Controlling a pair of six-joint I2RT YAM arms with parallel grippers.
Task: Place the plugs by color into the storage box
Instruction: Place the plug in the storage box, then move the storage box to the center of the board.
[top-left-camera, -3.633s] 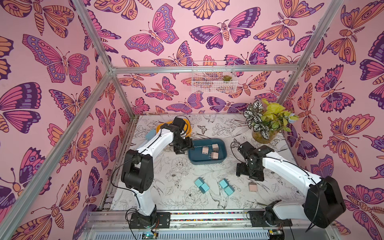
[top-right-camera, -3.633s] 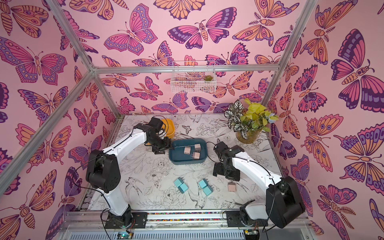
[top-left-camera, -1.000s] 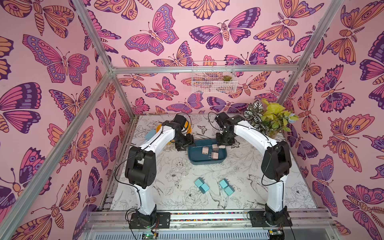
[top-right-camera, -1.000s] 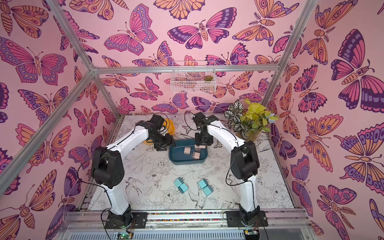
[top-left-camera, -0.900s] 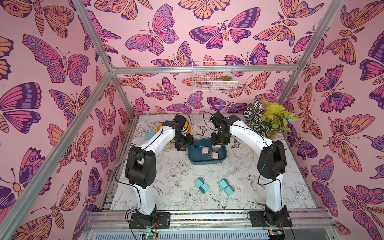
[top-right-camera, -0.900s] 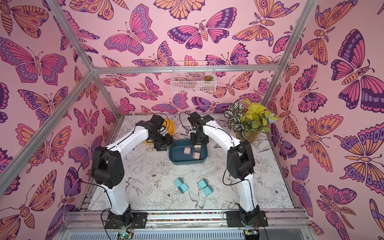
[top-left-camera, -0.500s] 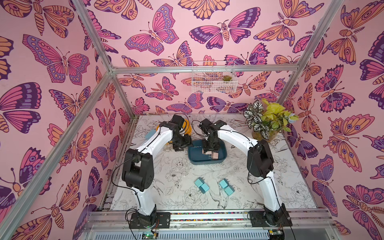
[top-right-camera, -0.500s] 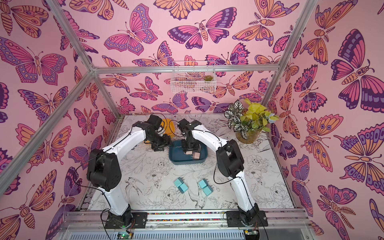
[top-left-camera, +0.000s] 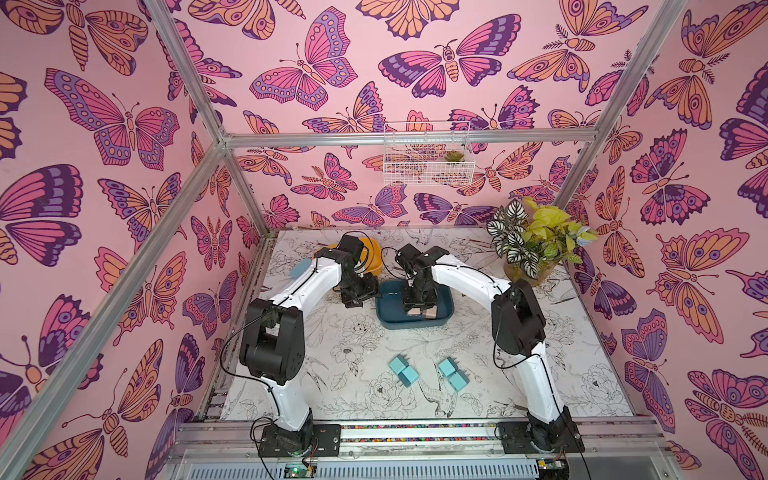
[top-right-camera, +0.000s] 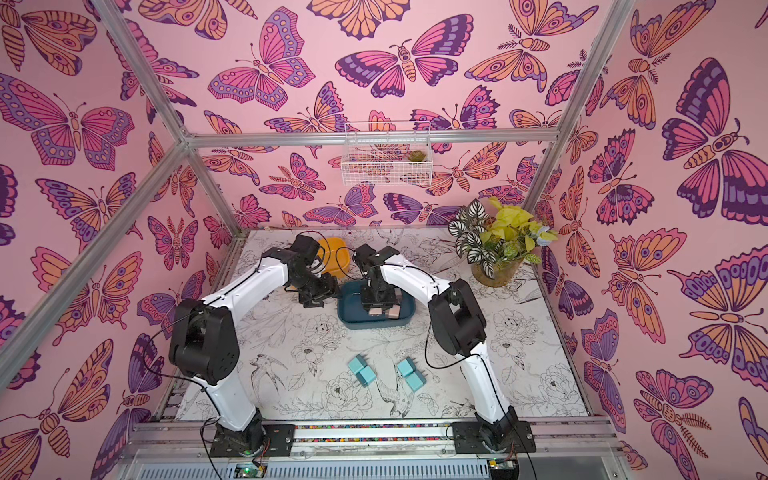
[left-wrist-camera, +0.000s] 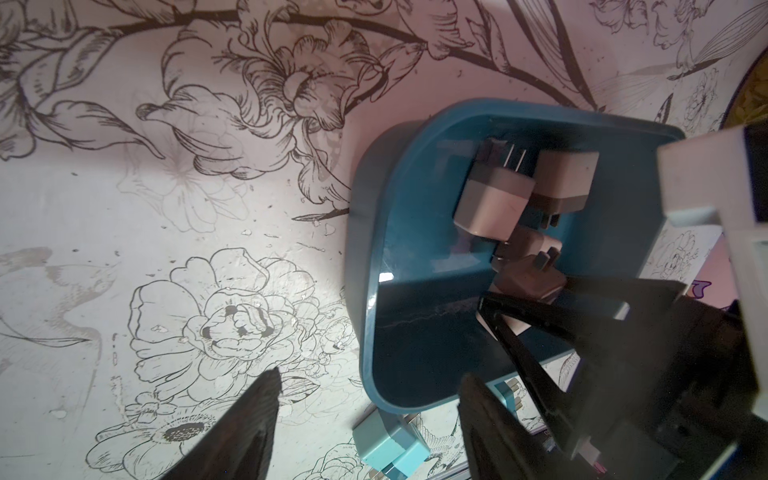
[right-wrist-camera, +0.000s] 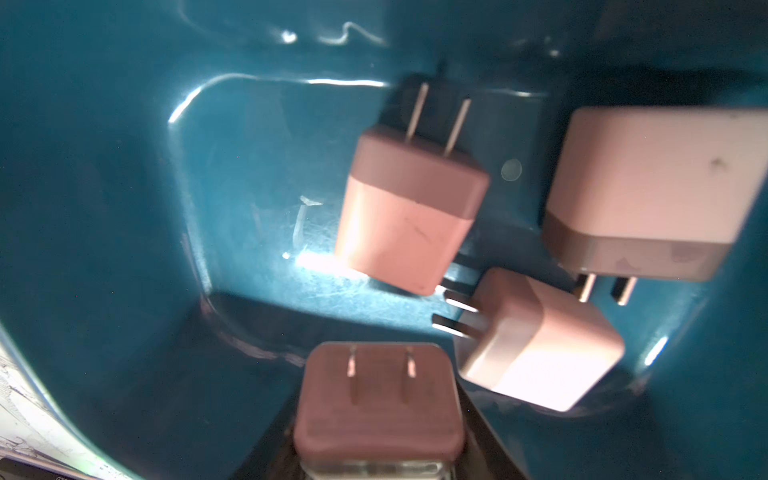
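Right hand grips a pink plug directly over the teal tray, seemingly just above its floor. Left hand is open alongside.

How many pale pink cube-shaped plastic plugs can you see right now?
4. Lying loose in the dark teal plastic tray: first plug, second plug, third plug. The fourth plug is pinched in the right gripper above that tray's floor. No others seem hidden.

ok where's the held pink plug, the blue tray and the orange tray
held pink plug (right-wrist-camera: 378, 399): right wrist view, its pronged face
blue tray (top-left-camera: 411, 325): a top view, its near wall
orange tray (top-left-camera: 372, 257): a top view, its visible part
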